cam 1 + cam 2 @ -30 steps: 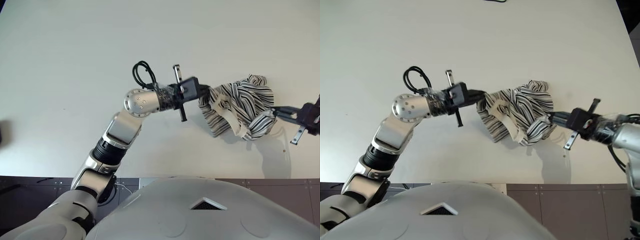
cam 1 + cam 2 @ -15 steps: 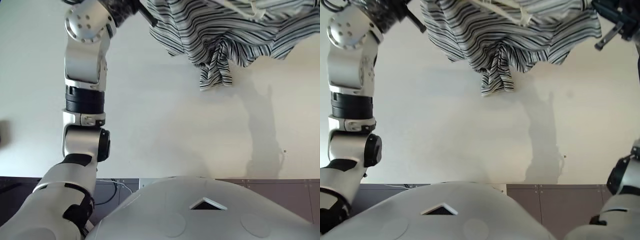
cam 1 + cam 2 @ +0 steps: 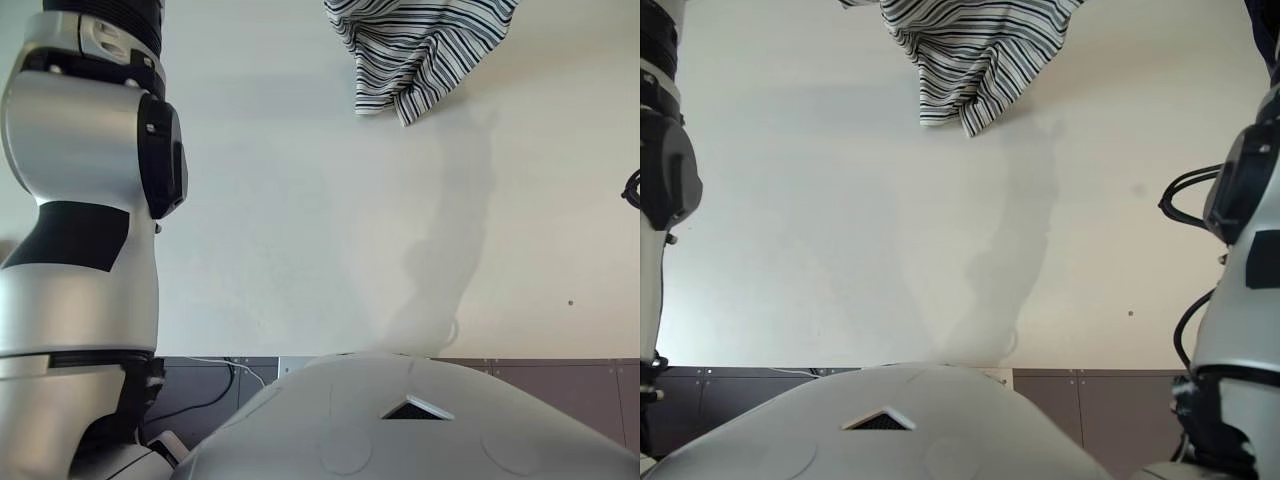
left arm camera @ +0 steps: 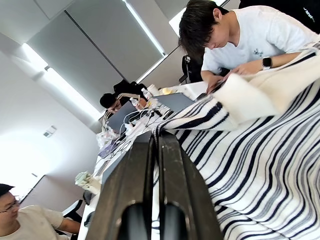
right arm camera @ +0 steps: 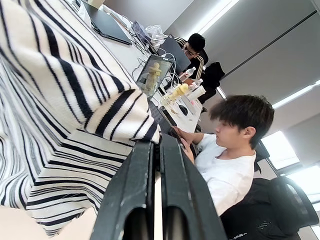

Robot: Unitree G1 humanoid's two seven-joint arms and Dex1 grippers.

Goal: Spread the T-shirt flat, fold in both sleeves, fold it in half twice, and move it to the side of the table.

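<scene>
Both left gripper (image 4: pixel 156 136), right gripper (image 5: pixel 155 142) hoisted T-shirt (image 3: pixel 418 45) higher.

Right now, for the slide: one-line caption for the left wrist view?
Left gripper shut on the edge of the striped T-shirt, cloth fanning out from the grip.

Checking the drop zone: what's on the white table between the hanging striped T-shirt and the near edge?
Nothing: bare white table, with only shadows across it, seen in both eye views.
</scene>
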